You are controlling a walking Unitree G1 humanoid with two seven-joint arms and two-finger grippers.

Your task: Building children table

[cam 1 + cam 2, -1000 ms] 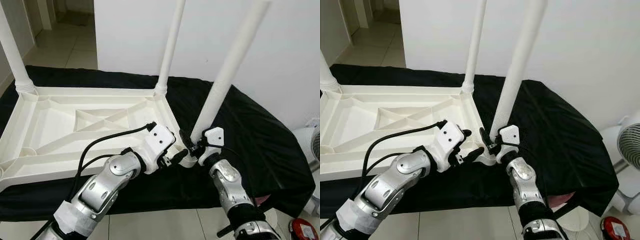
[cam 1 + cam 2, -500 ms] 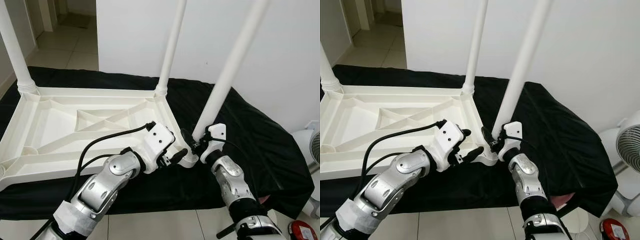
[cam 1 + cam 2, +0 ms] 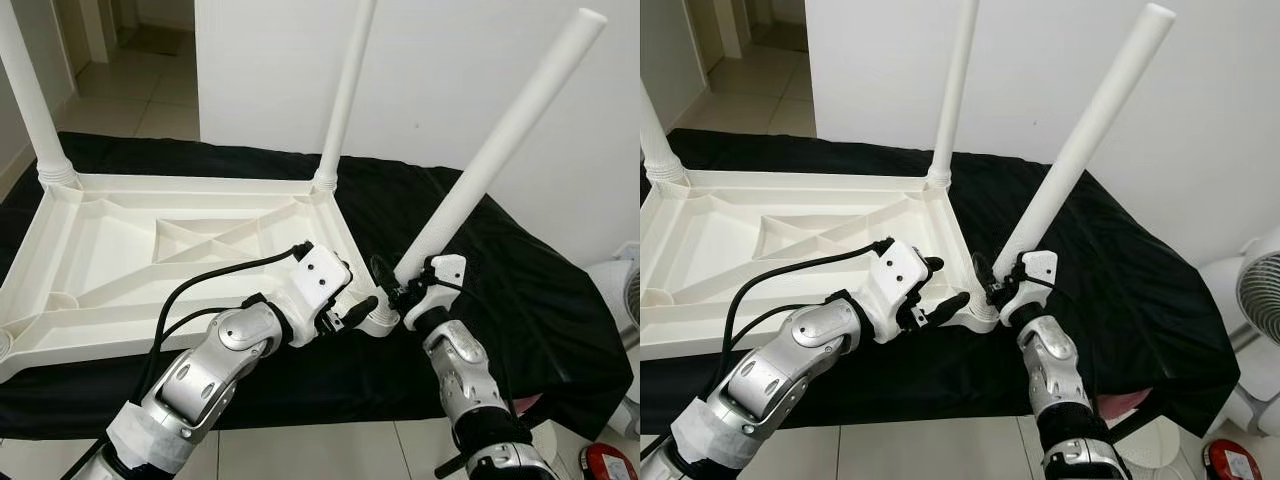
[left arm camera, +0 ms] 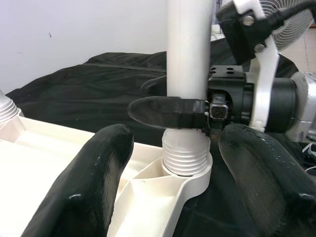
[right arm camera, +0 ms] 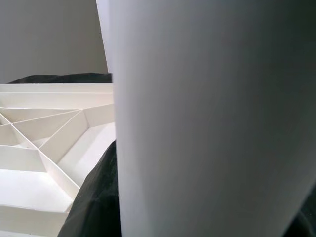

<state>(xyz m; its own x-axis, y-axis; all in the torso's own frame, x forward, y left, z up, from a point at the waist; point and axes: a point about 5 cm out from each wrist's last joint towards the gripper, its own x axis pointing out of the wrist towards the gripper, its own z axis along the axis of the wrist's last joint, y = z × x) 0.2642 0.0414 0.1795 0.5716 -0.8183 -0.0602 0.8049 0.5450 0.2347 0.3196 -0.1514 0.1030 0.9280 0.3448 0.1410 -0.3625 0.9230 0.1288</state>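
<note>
an upturned white table top (image 3: pixel 120 260) is laid on a black cloth (image 3: pixel 520 280), with two legs (image 3: pixel 340 90) already standing upright at its far corners. a third leg (image 3: pixel 500 140) is seated by its ribbed end in the near corner socket (image 4: pixel 185 170), but it is tilted toward 1 o'clock rather than held straight. the right end effector (image 3: pixel 392 290) is closed around this leg just above the ribbed collar, one black finger (image 4: pixel 165 112) being seen wrapped across the tube. the left end effector (image 3: pixel 345 312) is held spread wide at the socket, its two pads (image 4: pixel 94 173) placed either side of the corner without anything being gripped.

the main risk is judged to be the tilt: if the leg is pushed or twisted while leaning, the threads could be crossed or the collar jammed, and the thin plastic socket could be strained. the low grasp on a long tube gives little leverage, so the leg could slip or tip out. the table top, braced only loosely, could be dragged along the cloth.
</note>
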